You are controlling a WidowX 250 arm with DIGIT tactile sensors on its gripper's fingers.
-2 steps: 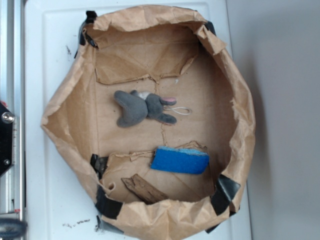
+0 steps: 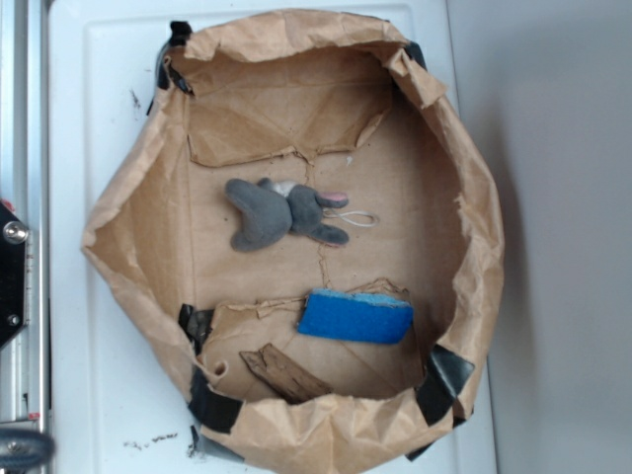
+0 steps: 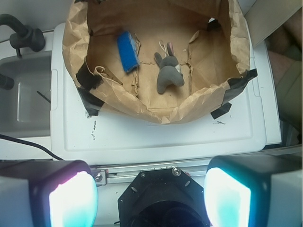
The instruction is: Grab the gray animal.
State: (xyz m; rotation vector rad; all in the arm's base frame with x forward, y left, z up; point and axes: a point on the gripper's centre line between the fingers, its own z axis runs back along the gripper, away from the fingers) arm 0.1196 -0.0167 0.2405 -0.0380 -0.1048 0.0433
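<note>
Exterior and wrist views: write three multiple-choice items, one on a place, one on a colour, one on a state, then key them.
1. Where does the gray animal lie?
A. On the paper bin's floor
B. On the white surface outside the bin
C. On top of the sponge

2. What colour is the sponge?
A. Yellow
B. Blue
C. Green

3. How do the gripper fingers stand in the wrist view?
A. Closed on the animal
B. Closed on the sponge
C. Wide apart, holding nothing

Key: 1 A, it rests inside the paper bin, apart from the sponge. 2 B, its face is bright blue. 3 C, both pads sit apart, short of the bin.
</note>
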